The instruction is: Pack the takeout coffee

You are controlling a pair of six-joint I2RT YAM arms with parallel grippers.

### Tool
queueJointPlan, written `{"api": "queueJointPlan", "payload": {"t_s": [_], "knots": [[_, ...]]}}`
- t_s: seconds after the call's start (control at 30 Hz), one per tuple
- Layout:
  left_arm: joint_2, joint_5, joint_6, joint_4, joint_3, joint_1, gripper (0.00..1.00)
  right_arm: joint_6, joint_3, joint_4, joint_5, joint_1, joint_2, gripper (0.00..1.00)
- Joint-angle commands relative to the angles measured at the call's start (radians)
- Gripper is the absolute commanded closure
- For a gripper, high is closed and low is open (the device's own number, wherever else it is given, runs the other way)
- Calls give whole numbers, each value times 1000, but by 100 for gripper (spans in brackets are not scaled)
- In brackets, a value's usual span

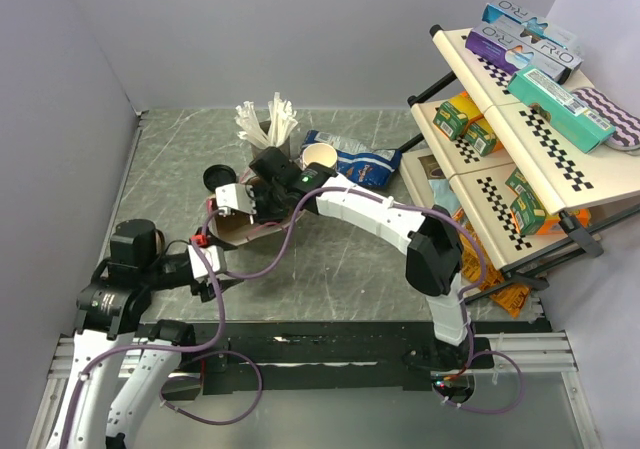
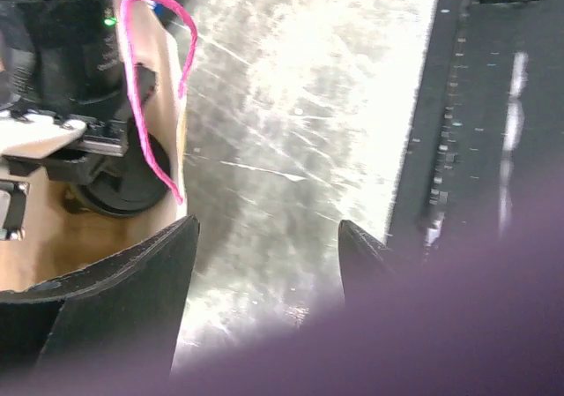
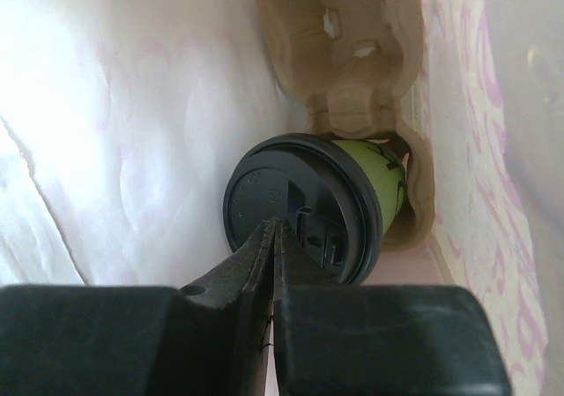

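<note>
Right wrist: right end effector (image 3: 273, 230) closed inside bag (image 3: 132, 105), at takeout coffee (image 3: 300, 193).

Your overhead camera looks down from above and behind onto the whole table (image 1: 330, 279); your left wrist camera sits low beside the bag (image 2: 163, 70); the right one peers close inside it; all three share it.

A brown paper bag (image 1: 232, 231) stands open on the grey worktop (image 1: 340, 269). The right arm (image 1: 375, 214) arches in from the near edge, its wrist right over the bag. The left arm (image 1: 150, 269) reaches the bag's left end. Behind them are a loose black lid (image 1: 217, 177), a bunch of white utensils (image 1: 268, 121), a cream cup (image 1: 318, 156) and a blue packet (image 1: 360, 161). A chequered rack (image 1: 520, 129) of boxes stands on the right.
</note>
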Motion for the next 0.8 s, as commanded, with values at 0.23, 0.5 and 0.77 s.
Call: {"api": "queueJointPlan", "payload": {"t_s": [0.23, 0.5, 0.77], "knots": [[94, -168, 88, 240, -60, -20, 33, 80, 105, -35, -1, 7, 30, 93], [201, -278, 93, 295, -84, -100, 53, 80, 130, -52, -6, 7, 45, 93], [284, -380, 64, 333, -77, -198, 72, 84, 128, -52, -1, 7, 39, 93]]}}
